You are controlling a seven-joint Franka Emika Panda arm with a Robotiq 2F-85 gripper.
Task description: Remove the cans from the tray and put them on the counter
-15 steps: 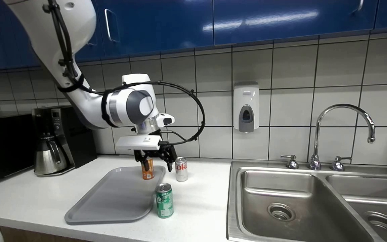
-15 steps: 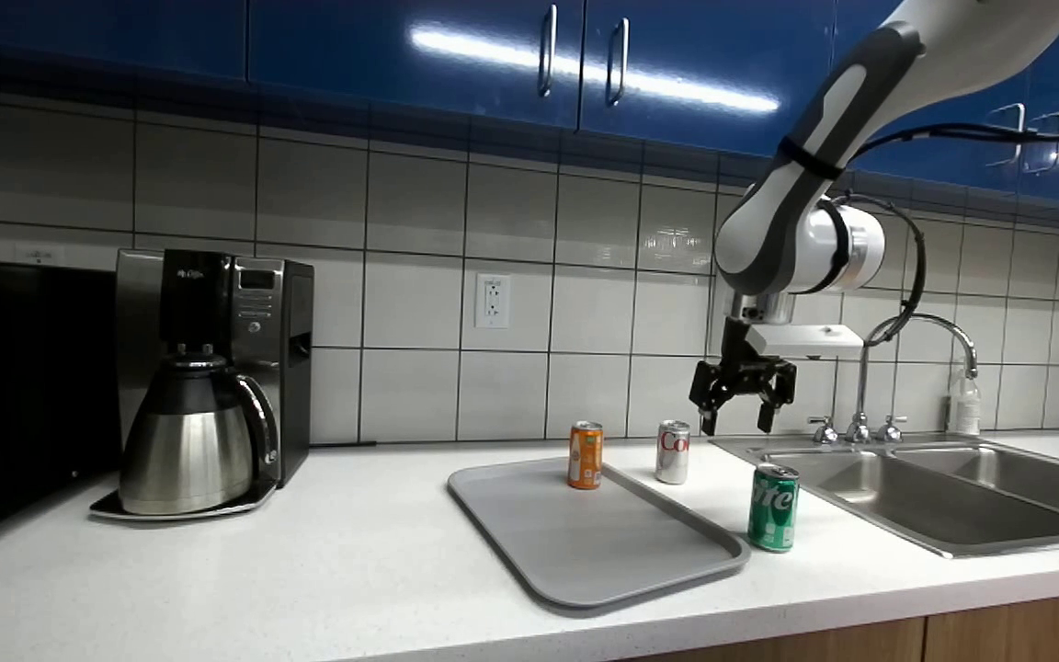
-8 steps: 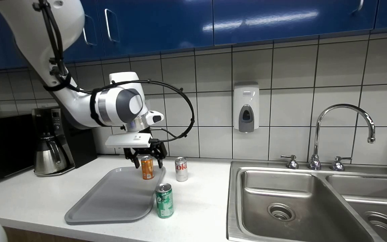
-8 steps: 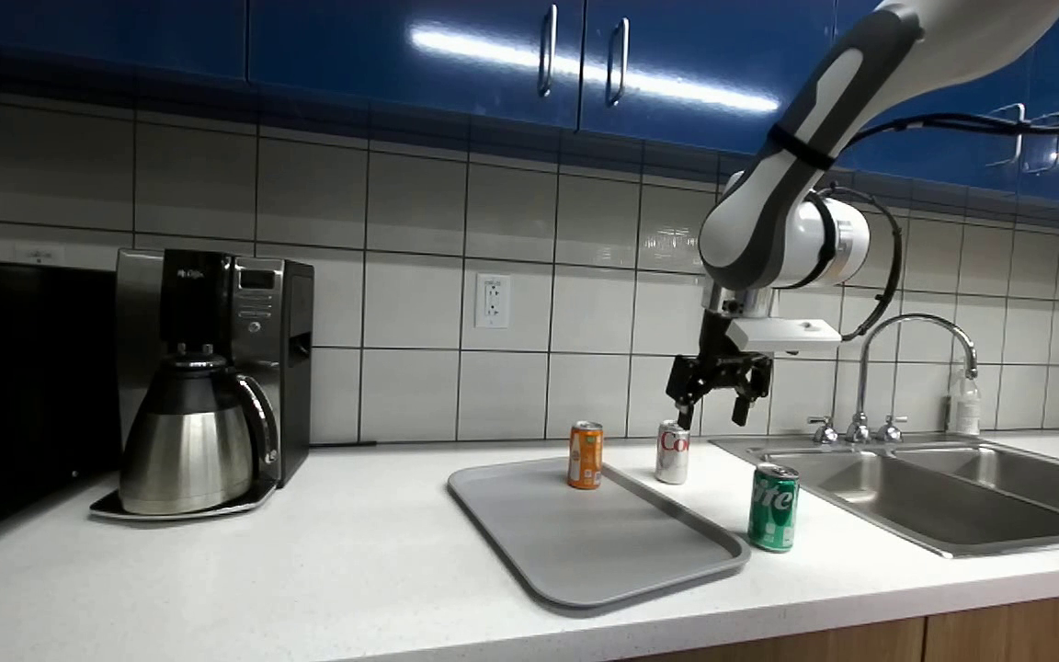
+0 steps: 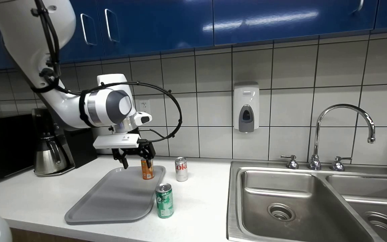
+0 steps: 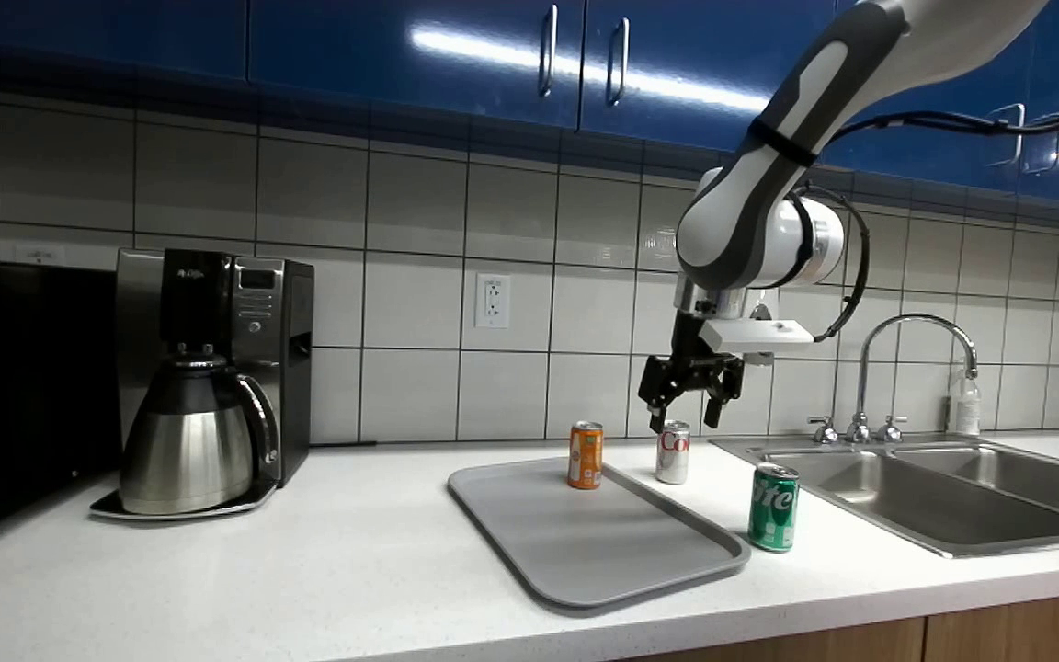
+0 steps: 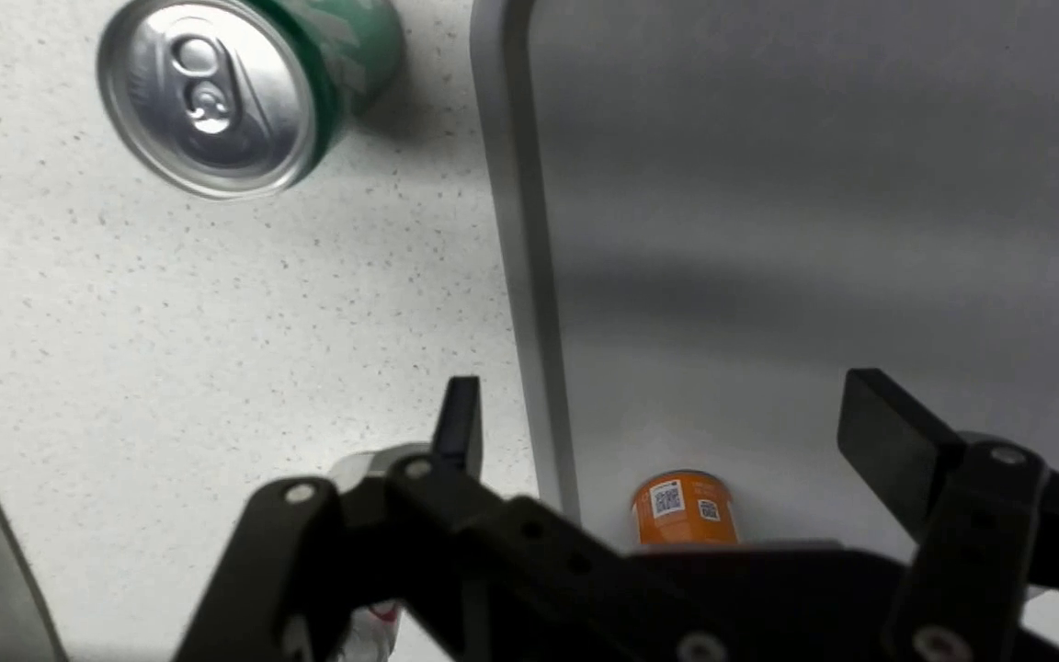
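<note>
We see fingers (image 7: 897, 450) spread, holding nothing; orange can (image 6: 586, 458) stands upright on tray (image 6: 598, 542), lower and on the far side of the gripper (image 7: 662, 414).

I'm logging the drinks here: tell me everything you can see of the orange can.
The orange can is slim and metal-looking, with a silvery top and pale printing; the wrist view shows two square codes on its side. It stands upright on the grey tray near a far corner, touching only that. The open tool hangs apart from it.
</note>
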